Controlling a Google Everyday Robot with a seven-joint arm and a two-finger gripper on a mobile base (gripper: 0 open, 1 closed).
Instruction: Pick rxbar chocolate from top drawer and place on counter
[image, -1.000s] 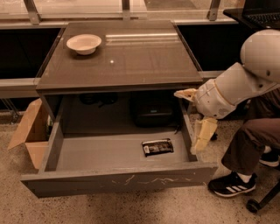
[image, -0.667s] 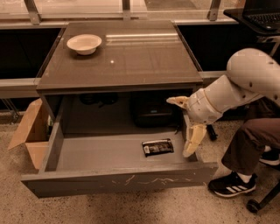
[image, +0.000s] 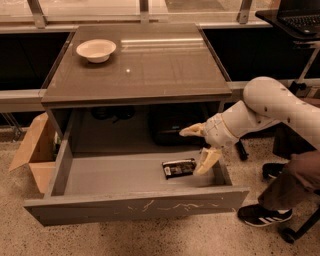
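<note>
Gripper hangs over the right end of the pulled-out top drawer with its two fingers spread apart and holding nothing, the lower finger just beside the rxbar chocolate. That bar lies flat on the drawer floor near the right wall. On the counter above stands a white bowl.
</note>
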